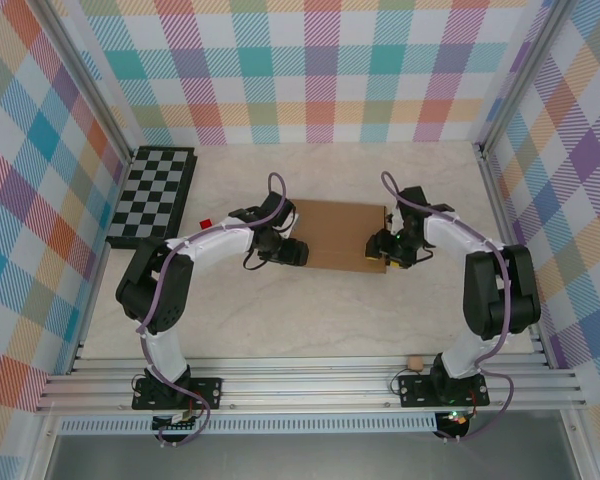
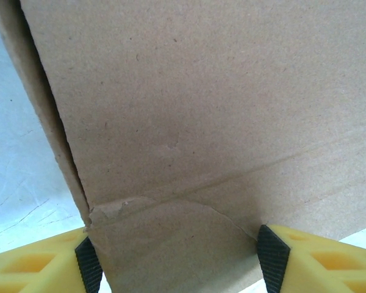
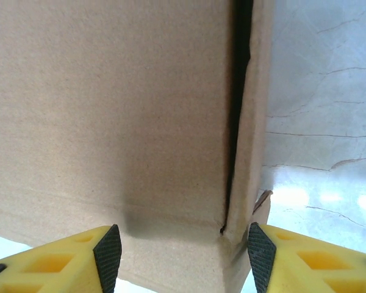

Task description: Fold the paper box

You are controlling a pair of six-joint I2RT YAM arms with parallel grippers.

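The paper box (image 1: 338, 232) is a shallow brown cardboard shape lying mid-table between both arms. My left gripper (image 1: 292, 251) is at its left end. In the left wrist view a creased flap (image 2: 171, 244) with a rounded cut spans the gap between the black pads (image 2: 89, 267), and the cardboard runs on past the right finger. My right gripper (image 1: 384, 252) is at the right end. Its pads (image 3: 108, 255) straddle a box corner (image 3: 232, 238) where a dark slit separates a side wall. Both sets of jaws stand apart against the cardboard, clamping nothing.
A black-and-grey chessboard (image 1: 155, 195) lies at the far left by the wall. A small red item (image 1: 206, 222) sits beside it. A tiny brown scrap (image 1: 415, 360) rests near the right arm's base. Plaid walls enclose the pale tabletop (image 1: 310, 320).
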